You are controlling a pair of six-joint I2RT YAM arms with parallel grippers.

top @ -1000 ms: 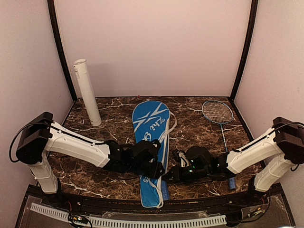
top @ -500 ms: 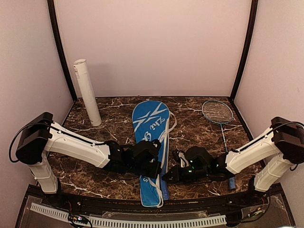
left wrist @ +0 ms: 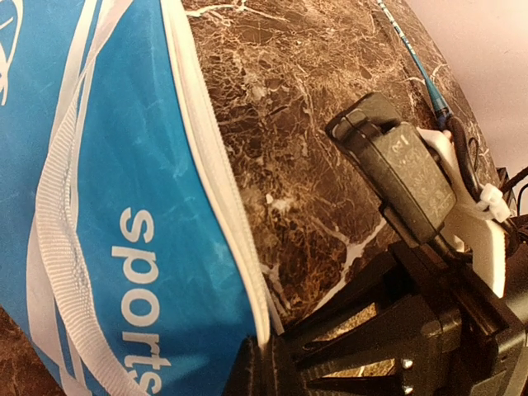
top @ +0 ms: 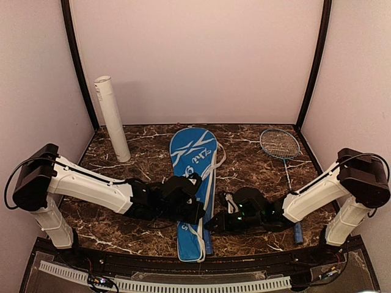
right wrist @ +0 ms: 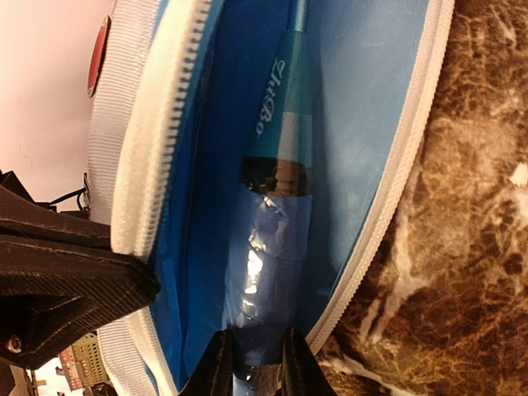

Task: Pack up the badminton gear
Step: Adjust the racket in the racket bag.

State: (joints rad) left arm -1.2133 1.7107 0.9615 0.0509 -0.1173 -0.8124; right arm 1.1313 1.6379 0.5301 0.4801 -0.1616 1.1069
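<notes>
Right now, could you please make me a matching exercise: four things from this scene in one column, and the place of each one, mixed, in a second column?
Things
1. white tube
2. blue racket cover
3. loose racket
4. wrapped racket handle

Places
a. inside the open cover, between the right fingers
b. flat on the table, far right
c. standing tilted at the back left
d. mid-table, white edge pinched by the left fingers

Pairs: 1-c, 2-d, 3-b, 4-a

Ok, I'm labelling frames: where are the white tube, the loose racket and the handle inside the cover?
white tube [top: 113, 119], top view, mid-body.
loose racket [top: 280, 144], top view, strung head.
racket handle [right wrist: 274, 243], right wrist view, wrapped grip inside cover [right wrist: 371, 124].
</notes>
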